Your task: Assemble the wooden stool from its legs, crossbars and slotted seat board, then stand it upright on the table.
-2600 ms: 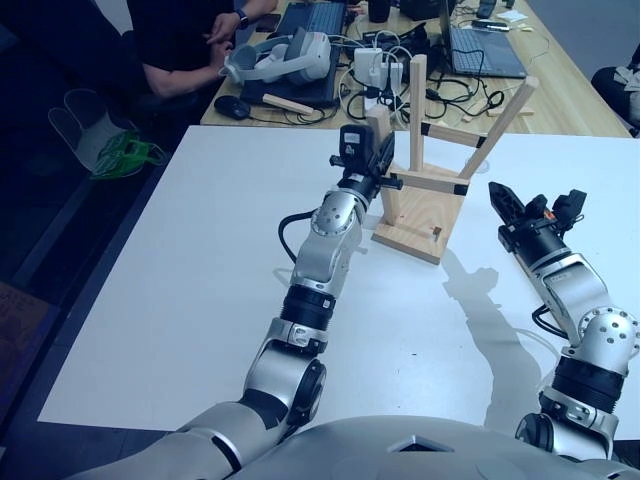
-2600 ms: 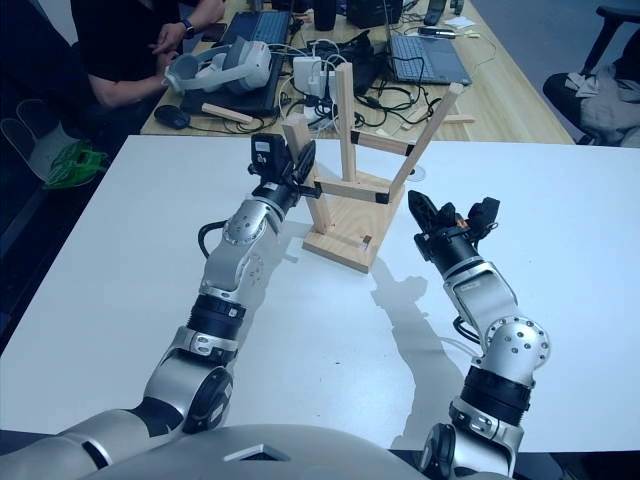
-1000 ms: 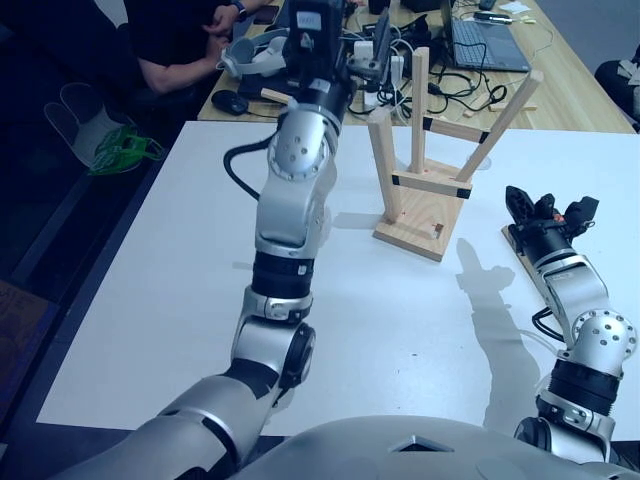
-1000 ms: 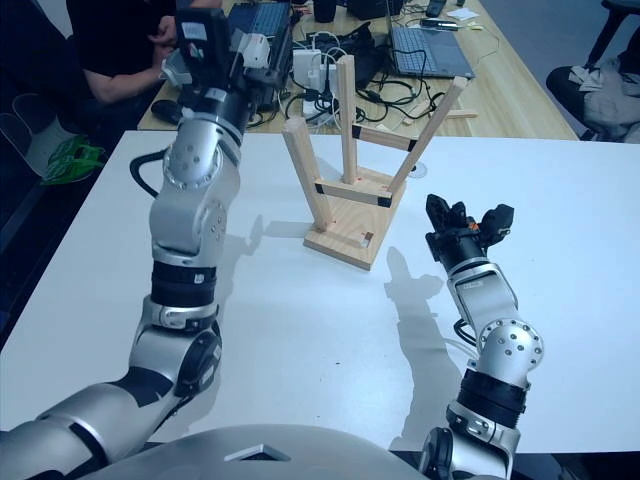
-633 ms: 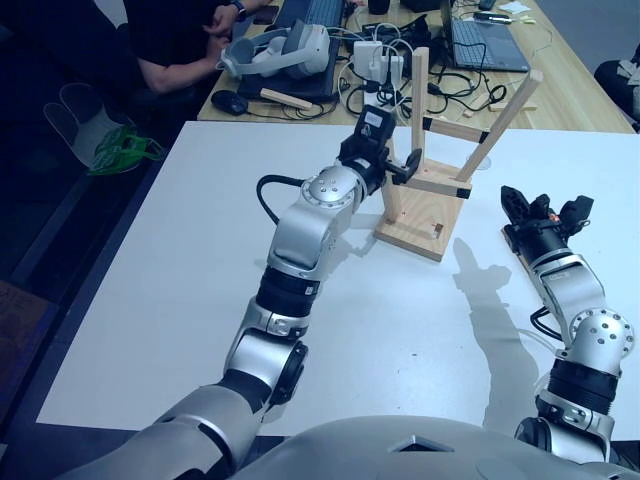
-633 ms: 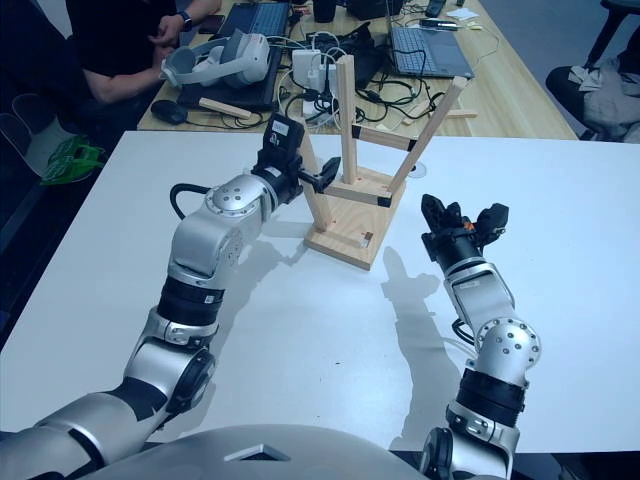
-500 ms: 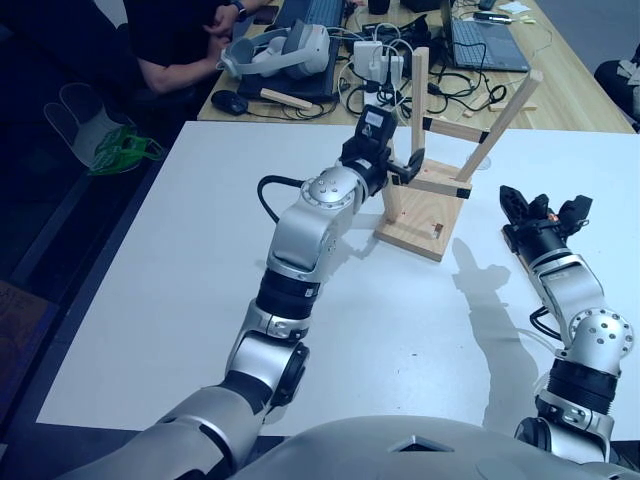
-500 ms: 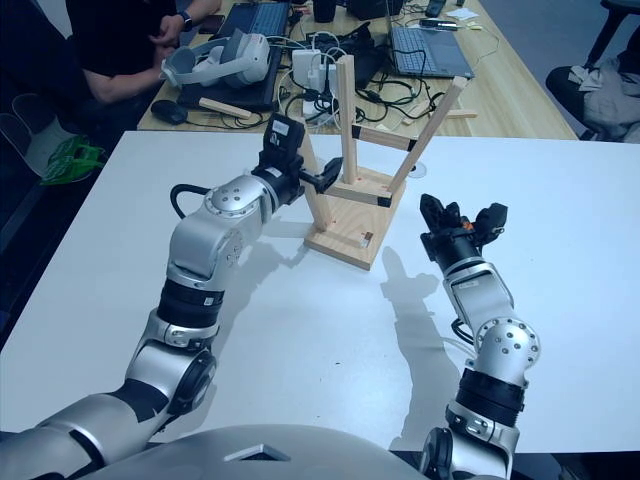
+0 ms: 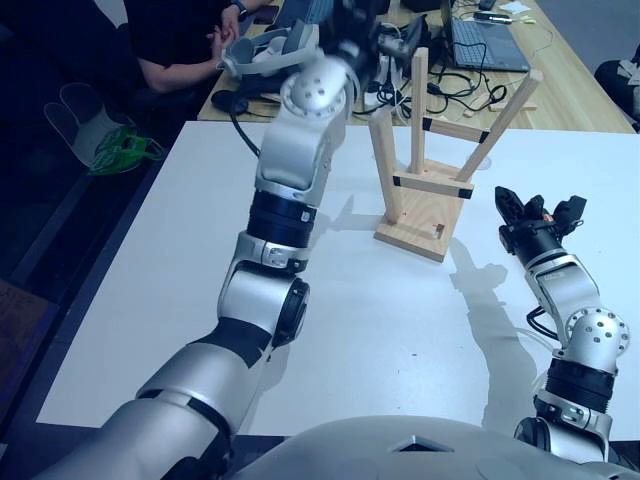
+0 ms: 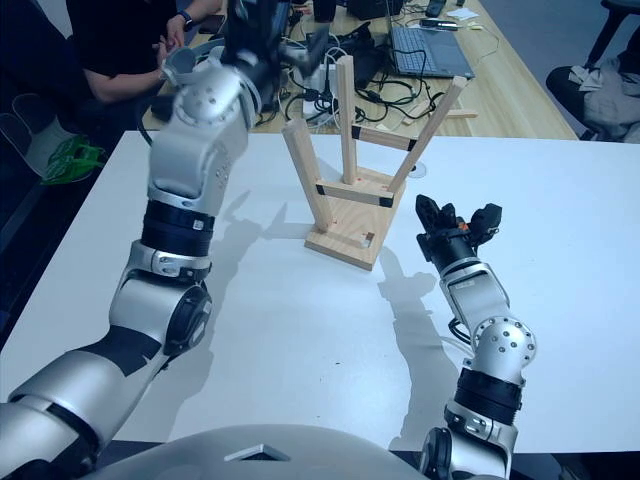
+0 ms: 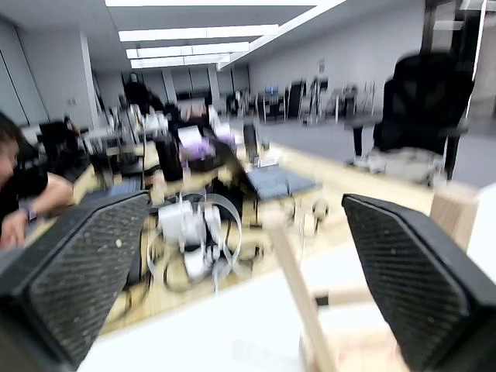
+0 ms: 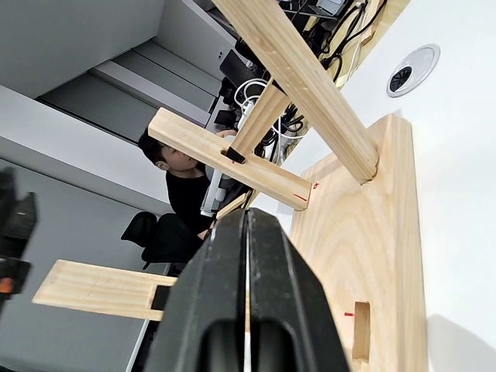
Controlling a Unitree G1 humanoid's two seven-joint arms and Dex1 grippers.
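White table [image 9: 190, 290] | stool [image 9: 412, 228] inverted | right wrist view: seat slot [image 12: 361, 332] | left jaws apart

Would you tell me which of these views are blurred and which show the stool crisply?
Left wrist view: stool and the desk behind it are smeared. Eye views: the raised left arm is blurred, the stool crisp. Right wrist view: stool crisp.

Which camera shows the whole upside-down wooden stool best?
The left eye view: the pale wooden stool sits whole, seat board on the white table, three legs up. The right eye view matches. The right wrist view crops it to board and legs close up; the left wrist view catches blurred legs.
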